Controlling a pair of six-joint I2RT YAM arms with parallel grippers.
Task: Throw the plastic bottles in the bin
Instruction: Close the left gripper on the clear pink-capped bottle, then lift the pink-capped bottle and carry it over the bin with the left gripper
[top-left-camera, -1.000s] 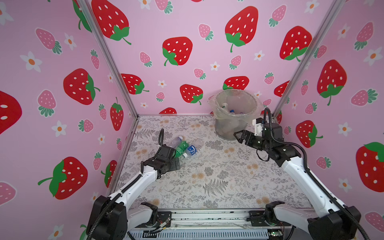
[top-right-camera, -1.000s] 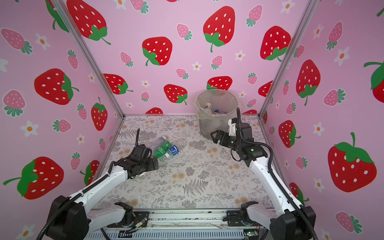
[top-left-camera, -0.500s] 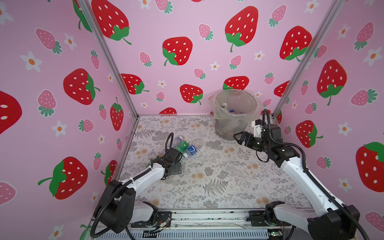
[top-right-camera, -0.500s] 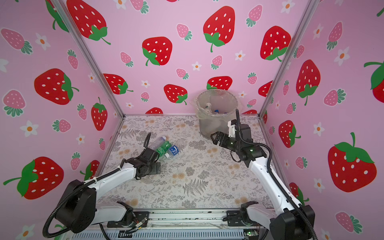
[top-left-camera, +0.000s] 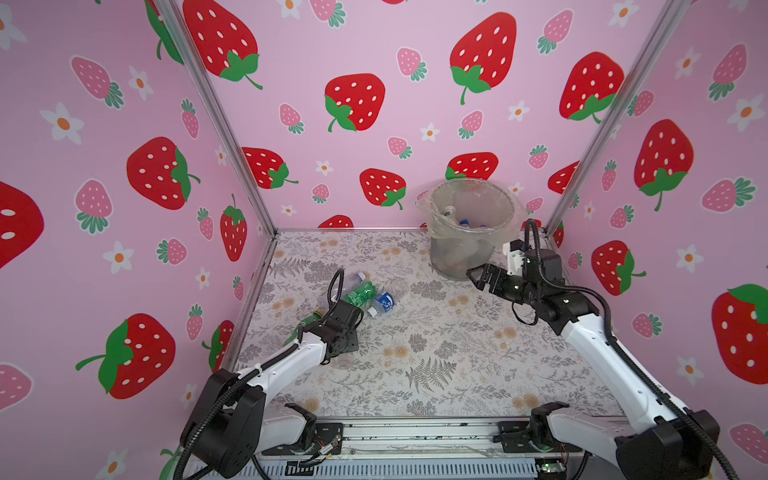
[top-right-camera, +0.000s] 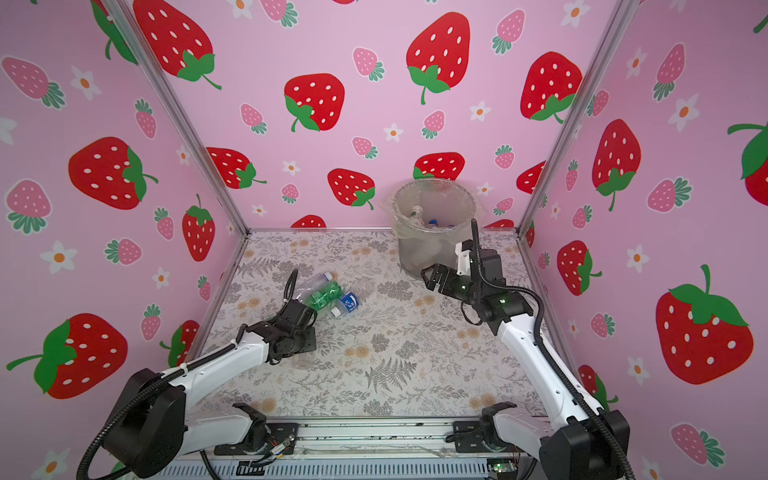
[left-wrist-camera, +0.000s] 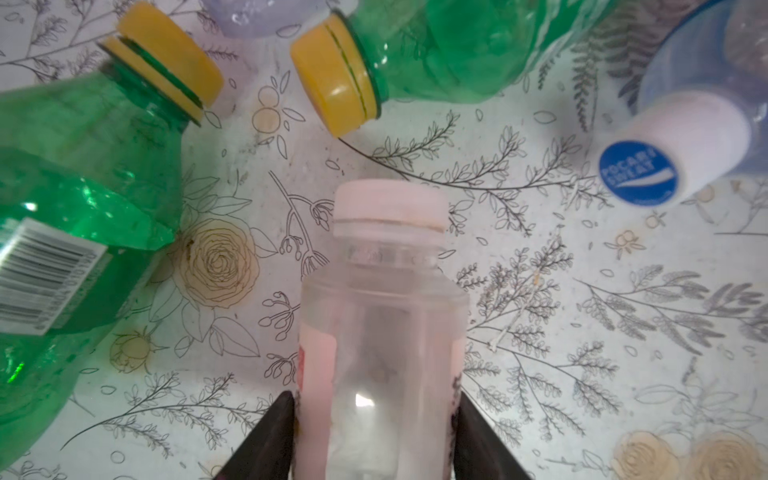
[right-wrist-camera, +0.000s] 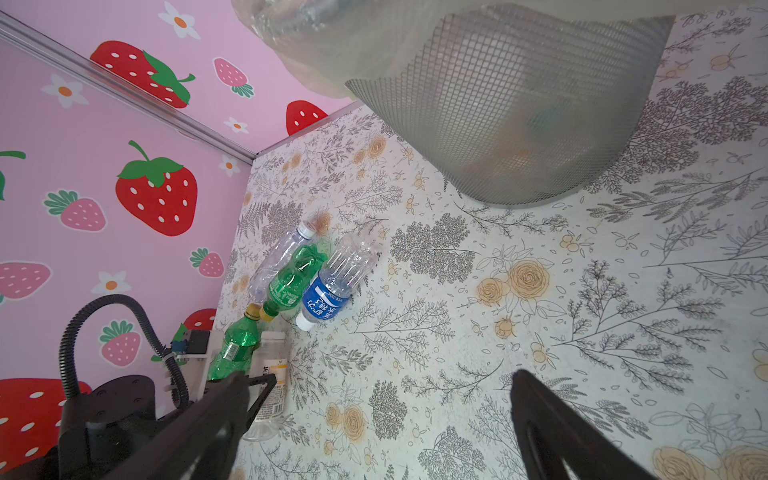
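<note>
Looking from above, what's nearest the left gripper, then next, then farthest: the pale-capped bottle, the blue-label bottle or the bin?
1. pale-capped bottle: held in the left gripper, left side.
2. blue-label bottle: just beyond, toward the middle.
3. bin: back right corner.

POCARI SWEAT stands on the white cap (left-wrist-camera: 673, 153) of the blue-labelled bottle (left-wrist-camera: 681, 62)
</note>
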